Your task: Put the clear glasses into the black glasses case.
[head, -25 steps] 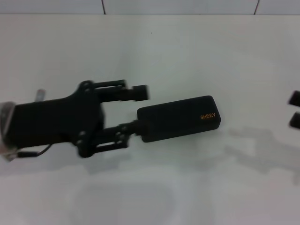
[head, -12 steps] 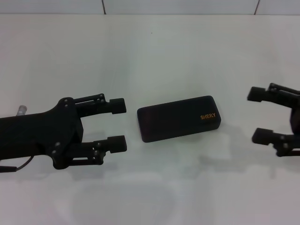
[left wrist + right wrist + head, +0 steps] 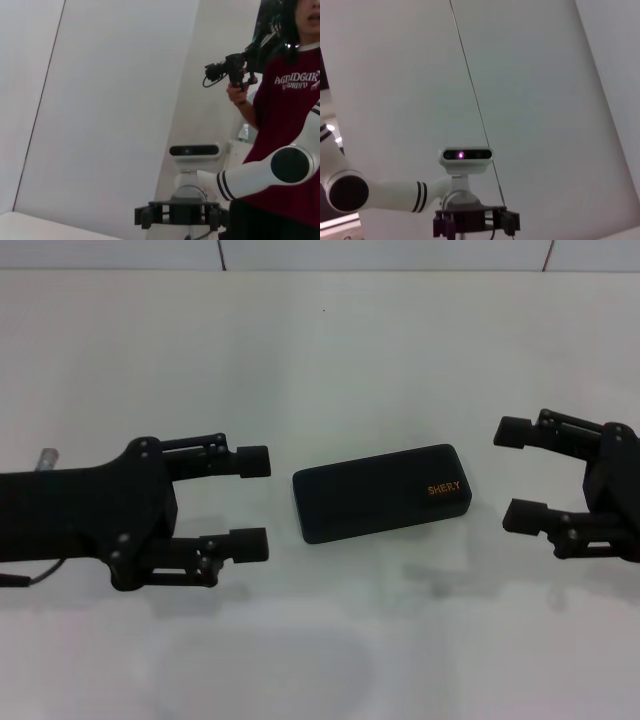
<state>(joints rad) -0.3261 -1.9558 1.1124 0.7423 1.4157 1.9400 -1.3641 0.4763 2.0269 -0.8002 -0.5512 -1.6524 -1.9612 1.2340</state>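
Observation:
The black glasses case [image 3: 381, 492] lies shut on the white table [image 3: 330, 350], its orange lettering toward my right side. In the head view my left gripper [image 3: 253, 502] hovers just left of the case, open, with nothing between its fingers and a small gap to the case's end. On the other side, my right gripper [image 3: 515, 473] is open too and stands a little off the case's lettered end. The clear glasses are out of view. Each wrist view looks across at the other arm's gripper [image 3: 182, 215] [image 3: 475, 222].
A person in a dark red shirt [image 3: 287, 115] holding a camera rig stands behind the robot in the left wrist view. The robot's left wrist camera [image 3: 466, 156] shows in the right wrist view. A wall edge [image 3: 320, 268] bounds the table's far side.
My left gripper has drawn back leftward off the case's end. My right gripper has come in from the right edge toward the case. The case has not moved.

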